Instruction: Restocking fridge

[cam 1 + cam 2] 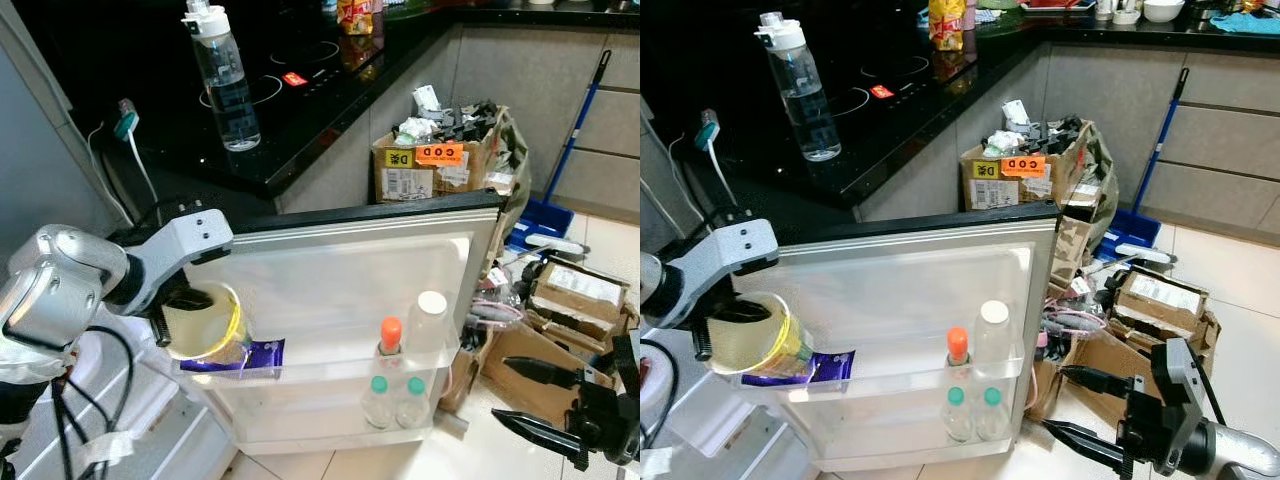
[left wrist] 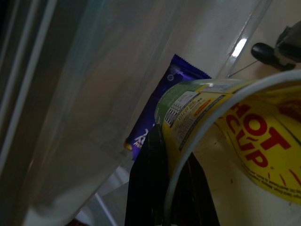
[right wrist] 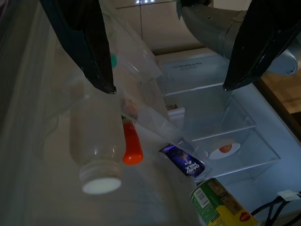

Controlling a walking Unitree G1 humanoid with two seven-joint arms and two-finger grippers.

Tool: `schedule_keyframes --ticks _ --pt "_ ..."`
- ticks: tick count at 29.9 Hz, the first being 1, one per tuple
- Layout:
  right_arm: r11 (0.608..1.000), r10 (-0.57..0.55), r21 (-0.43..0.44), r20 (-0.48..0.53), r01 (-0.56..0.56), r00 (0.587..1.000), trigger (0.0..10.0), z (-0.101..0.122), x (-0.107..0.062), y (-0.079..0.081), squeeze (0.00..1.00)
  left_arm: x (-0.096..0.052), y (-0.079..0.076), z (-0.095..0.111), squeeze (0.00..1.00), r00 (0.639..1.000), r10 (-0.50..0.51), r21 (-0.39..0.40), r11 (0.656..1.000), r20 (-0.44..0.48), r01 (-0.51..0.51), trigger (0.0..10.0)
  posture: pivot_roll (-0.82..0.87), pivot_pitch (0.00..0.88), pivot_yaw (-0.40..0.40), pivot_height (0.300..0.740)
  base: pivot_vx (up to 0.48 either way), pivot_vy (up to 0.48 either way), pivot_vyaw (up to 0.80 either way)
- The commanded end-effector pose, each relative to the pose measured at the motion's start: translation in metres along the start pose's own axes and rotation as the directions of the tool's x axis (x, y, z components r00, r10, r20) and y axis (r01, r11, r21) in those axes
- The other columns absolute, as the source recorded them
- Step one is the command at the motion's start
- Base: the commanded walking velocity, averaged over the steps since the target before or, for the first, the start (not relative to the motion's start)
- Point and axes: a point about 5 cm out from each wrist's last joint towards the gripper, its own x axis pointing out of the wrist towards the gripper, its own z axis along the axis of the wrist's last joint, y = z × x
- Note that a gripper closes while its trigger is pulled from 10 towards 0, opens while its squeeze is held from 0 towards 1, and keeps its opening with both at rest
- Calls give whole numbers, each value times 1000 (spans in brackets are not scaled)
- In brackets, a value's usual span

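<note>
Left hand [image 1: 185,300] grips cup [image 1: 205,322] beside purple wrapper [image 1: 250,355]; right hand [image 1: 530,395] spread wide, near boxes [image 1: 575,290].

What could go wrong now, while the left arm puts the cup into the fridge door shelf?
1. The left gripper pinches the yellow cup by its rim, tilted; it may slip or tip.
2. The purple packet lies beside the cup and may be crushed or pushed.
3. The door shelf is narrow; the cup may catch its rail.

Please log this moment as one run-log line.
left gripper: shut on cup, at door shelf | right gripper: open, idle | chocolate bar: beside cup
</note>
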Motion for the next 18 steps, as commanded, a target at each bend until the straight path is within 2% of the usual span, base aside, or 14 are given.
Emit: schedule_keyframes --ticks 1,2,7,12,18 --pt "1000 27 2 12 -27 1000 10000 3 5 3 0 6 0 1 0 1000 -25 -22 999 14 25 10000 -45 1 95 740 0 0 0" --pt "999 32 8 21 -33 999 10000 4 5 4 0 12 1 1 0 999 -31 -32 999 11 31 10000 -43 2 95 740 0 0 0" --pt "1000 30 9 16 -30 999 10000 4 7 5 0 23 1 -1 0 999 -50 -43 998 -5 50 10000 -43 4 94 740 0 0 0" --pt "1000 29 5 19 -29 999 10000 7 8 7 0 30 9 -4 0 999 8 -41 999 -34 -10 10000 -44 5 95 740 0 0 0" --pt "999 45 -4 18 -45 999 10000 10 12 8 0 46 3 14 0 997 -35 -66 997 69 40 10000 -45 9 91 740 0 0 0"
